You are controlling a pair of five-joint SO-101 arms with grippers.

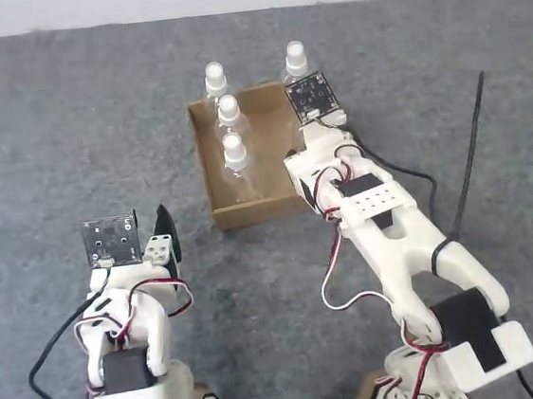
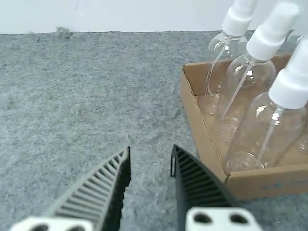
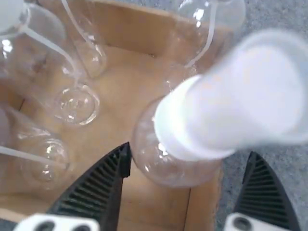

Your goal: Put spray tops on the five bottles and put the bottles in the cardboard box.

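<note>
The cardboard box [image 1: 218, 171] sits mid-table with clear bottles standing in it, each with a white spray top [image 1: 234, 149]. In the right wrist view my right gripper [image 3: 189, 154] is open over the box's right side. A capped bottle [image 3: 168, 163] stands between its fingers, and one fingertip [image 3: 120, 159] is close to the bottle's shoulder. In the high view that arm's wrist [image 1: 311, 97] hides this bottle. Another bottle [image 1: 296, 60] stands at the box's far right corner. My left gripper [image 2: 150, 153] hovers mostly shut and empty over the carpet left of the box [image 2: 202, 130].
Grey carpet [image 1: 69, 134] covers the table, with free room to the left of the box and in front of it. A black cable [image 1: 467, 159] runs along the right side. Three capped bottles [image 2: 245, 82] line the box's left wall.
</note>
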